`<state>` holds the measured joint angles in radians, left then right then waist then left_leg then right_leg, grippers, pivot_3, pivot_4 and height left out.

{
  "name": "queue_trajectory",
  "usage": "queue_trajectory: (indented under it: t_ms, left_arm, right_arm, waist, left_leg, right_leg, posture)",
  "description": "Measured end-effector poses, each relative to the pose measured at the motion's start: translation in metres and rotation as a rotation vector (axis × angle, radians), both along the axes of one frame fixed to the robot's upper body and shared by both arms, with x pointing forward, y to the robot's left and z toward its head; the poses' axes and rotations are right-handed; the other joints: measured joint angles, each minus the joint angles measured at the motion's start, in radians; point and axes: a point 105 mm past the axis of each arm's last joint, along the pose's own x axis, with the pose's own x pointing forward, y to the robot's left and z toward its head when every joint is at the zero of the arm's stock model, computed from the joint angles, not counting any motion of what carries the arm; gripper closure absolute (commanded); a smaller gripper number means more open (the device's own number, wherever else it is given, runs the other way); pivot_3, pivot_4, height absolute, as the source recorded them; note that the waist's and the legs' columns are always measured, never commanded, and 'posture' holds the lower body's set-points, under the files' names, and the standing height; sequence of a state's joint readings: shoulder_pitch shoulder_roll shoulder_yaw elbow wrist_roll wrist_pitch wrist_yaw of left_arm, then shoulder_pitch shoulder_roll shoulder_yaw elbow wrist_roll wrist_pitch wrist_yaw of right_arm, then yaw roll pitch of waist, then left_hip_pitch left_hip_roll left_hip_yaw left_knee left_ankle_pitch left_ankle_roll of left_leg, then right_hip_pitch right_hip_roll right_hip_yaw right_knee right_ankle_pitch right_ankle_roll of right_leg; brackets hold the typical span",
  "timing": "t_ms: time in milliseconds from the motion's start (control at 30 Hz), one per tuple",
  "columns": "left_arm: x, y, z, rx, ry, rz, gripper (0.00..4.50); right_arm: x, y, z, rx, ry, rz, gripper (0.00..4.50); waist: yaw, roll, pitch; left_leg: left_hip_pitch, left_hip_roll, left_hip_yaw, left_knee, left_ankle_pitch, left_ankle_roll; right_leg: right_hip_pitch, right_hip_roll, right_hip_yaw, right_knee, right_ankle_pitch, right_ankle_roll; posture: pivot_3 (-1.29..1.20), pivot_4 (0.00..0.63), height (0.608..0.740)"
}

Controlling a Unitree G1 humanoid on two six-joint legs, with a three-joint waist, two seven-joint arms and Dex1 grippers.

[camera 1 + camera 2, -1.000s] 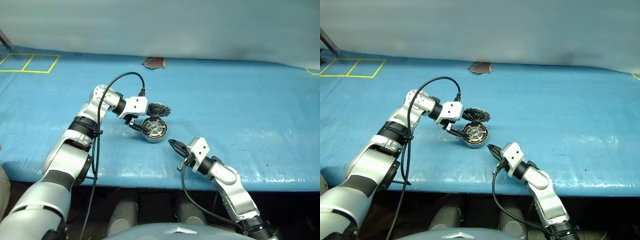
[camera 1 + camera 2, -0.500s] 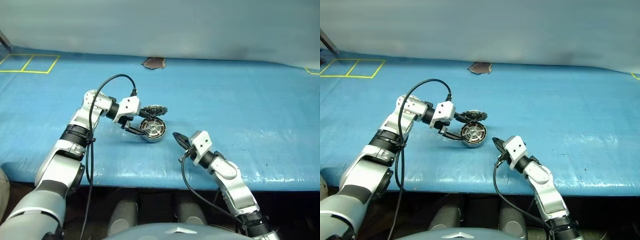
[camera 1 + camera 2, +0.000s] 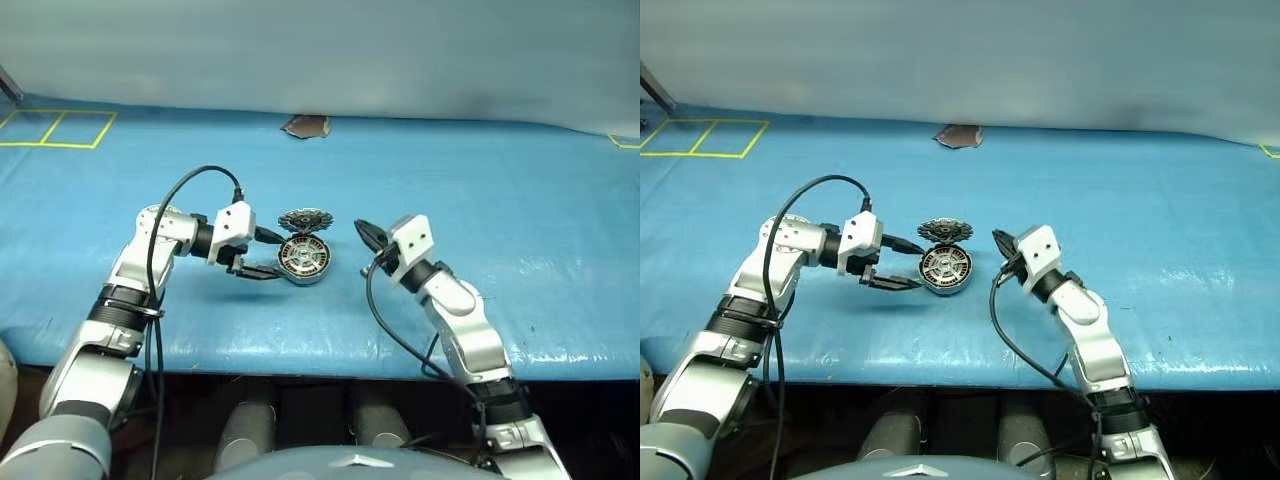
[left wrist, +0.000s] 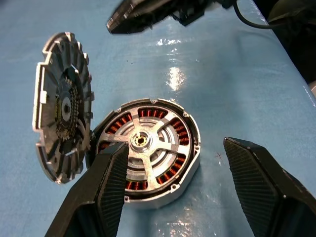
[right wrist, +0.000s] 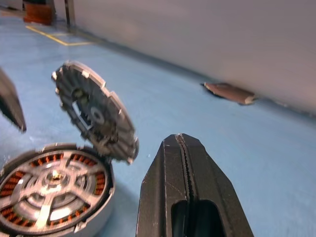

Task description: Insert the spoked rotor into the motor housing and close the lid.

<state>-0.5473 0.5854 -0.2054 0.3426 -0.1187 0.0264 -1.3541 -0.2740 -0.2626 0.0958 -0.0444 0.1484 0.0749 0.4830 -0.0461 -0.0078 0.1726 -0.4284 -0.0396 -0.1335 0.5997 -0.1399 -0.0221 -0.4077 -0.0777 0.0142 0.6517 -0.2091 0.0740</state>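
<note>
I have the motor housing (image 3: 304, 260) sitting flat on the blue table (image 3: 520, 210), roughly midway along the near edge and a little back from it, copper windings and a pale spoked piece showing in its open top. The lid (image 3: 303, 221) stands tilted on its edge against the housing's far rim, leaning over it, toothed edge up. My left gripper (image 3: 264, 254) sits just beside the housing on its left side, fingers spread apart and holding nothing; one fingertip is close to the housing's wall, and I cannot tell whether it touches. My right gripper (image 3: 363, 233) hangs off to the housing's right, fingers pressed together and empty. A small brown scrap (image 3: 308, 126) lies by the table's far edge.
</note>
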Motion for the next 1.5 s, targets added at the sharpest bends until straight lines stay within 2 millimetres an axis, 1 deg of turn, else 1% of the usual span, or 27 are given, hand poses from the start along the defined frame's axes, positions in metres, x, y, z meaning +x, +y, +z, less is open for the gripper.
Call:
queue_trajectory:
  t_ms: [67,133,200,267,367,433,567,667,800,900,1067,1233,1500]
  left_arm:
    - [-0.002,0.002,-0.008,-0.005,0.001,0.023,1.18]
    - [-0.005,0.004,-0.01,-0.061,0.018,0.056,1.18]
    - [-0.008,0.001,-0.011,-0.126,0.036,0.065,1.18]
    - [-0.011,0.001,-0.013,-0.146,0.05,0.067,1.18]
    - [-0.017,0.006,-0.019,-0.152,0.084,0.087,1.18]
    - [-0.02,0.008,-0.021,-0.169,0.122,0.099,1.18]
    - [-0.025,0.014,-0.017,-0.206,0.176,0.113,1.18]
    - [-0.025,0.02,-0.012,-0.223,0.185,0.132,1.18]
    - [-0.025,0.021,-0.006,-0.245,0.187,0.135,1.18]
    - [-0.026,0.022,-0.007,-0.252,0.193,0.134,1.18]
    - [-0.026,0.022,-0.006,-0.252,0.191,0.135,1.18]
    - [-0.025,0.026,-0.005,-0.246,0.186,0.145,1.18]
    - [-0.025,0.033,-0.005,-0.249,0.187,0.18,1.18]
  right_arm:
    - [0.005,0.005,0.012,0.006,-0.029,0.026,4.5]
    - [0.014,0.013,0.015,0.009,-0.021,0.065,4.5]
    - [0.02,0.024,0.017,0.011,-0.009,0.108,4.5]
    - [0.022,0.032,0.015,0.007,0.003,0.145,4.5]
    - [0.025,0.044,0.005,-0.002,0.05,0.198,4.5]
    - [0.026,0.049,0.001,-0.011,0.065,0.218,4.5]
    - [0.028,0.054,0.003,-0.025,0.059,0.245,4.5]
    - [0.025,0.057,0.001,-0.044,0.064,0.276,4.5]
    - [0.015,0.059,-0.014,-0.063,0.099,0.31,4.5]
    - [0.006,0.06,-0.023,-0.063,0.13,0.333,4.5]
    - [-0.002,0.061,-0.034,-0.053,0.164,0.338,4.5]
    - [-0.012,0.07,-0.05,-0.064,0.216,0.366,4.5]
    - [-0.016,0.078,-0.058,-0.069,0.228,0.381,4.5]
  waist:
    - [0.003,0.0,0.0]
    - [0.003,0.0,0.0]
    - [0.004,0.0,0.0]
    - [0.006,0.0,0.0]
    - [0.001,0.0,0.0]
    - [-0.002,0.0,0.0]
    - [-0.007,0.0,0.0]
    - [-0.009,0.0,0.0]
    - [-0.009,0.0,0.0]
    - [-0.011,0.0,0.0]
    - [-0.014,0.0,0.0]
    - [-0.014,0.0,0.0]
    - [-0.014,0.0,0.0]
  left_leg:
    - [0.0,0.0,0.0,-0.001,0.0,0.0]
    - [0.0,0.0,0.0,-0.001,0.0,0.0]
    - [0.0,0.0,0.0,-0.001,0.0,0.0]
    - [0.0,0.0,0.0,-0.002,0.0,0.0]
    - [0.0,0.0,0.0,-0.003,0.0,0.0]
    - [0.0,0.0,0.0,-0.003,0.0,0.0]
    - [0.0,0.0,0.0,-0.003,0.0,0.0]
    - [0.001,0.0,0.0,-0.004,0.0,0.0]
    - [0.001,0.0,0.0,-0.004,0.0,0.0]
    - [0.001,0.0,0.0,-0.004,0.0,0.0]
    - [0.001,0.0,0.0,-0.004,0.0,-0.001]
    - [0.001,0.0,0.0,-0.004,0.0,-0.001]
    - [0.003,0.001,0.0,-0.004,0.0,-0.001]
  right_leg:
    - [0.0,0.0,0.0,0.0,0.0,-0.001]
    - [0.0,0.0,0.0,0.0,0.0,-0.001]
    - [0.0,0.0,0.0,0.0,0.0,-0.001]
    - [-0.001,0.0,0.0,0.0,0.0,-0.001]
    - [-0.001,0.0,0.0,0.0,0.0,-0.001]
    - [-0.001,0.0,0.0,0.0,0.0,-0.001]
    - [-0.001,0.001,0.0,0.0,-0.001,-0.001]
    - [-0.001,0.001,0.0,0.001,-0.001,-0.002]
    - [-0.002,0.001,0.0,0.0,-0.001,-0.002]
    - [-0.002,0.001,0.0,0.001,-0.001,-0.002]
    - [-0.002,0.001,0.0,0.001,-0.001,-0.002]
    - [-0.003,0.0,0.0,0.003,-0.002,-0.003]
    - [-0.003,0.001,0.0,0.006,-0.003,-0.005]
  posture:
    - [0.0,0.15,0.74]
    - [0.0,0.15,0.74]
    - [0.0,0.15,0.74]
    - [0.0,0.15,0.74]
    - [0.0,0.15,0.74]
    - [0.0,0.15,0.74]
    - [0.0,0.15,0.74]
    - [0.0,0.15,0.74]
    - [0.0,0.15,0.74]
    - [0.0,0.15,0.74]
    - [0.0,0.15,0.74]
    - [0.0,0.15,0.74]
    - [0.0,0.15,0.74]
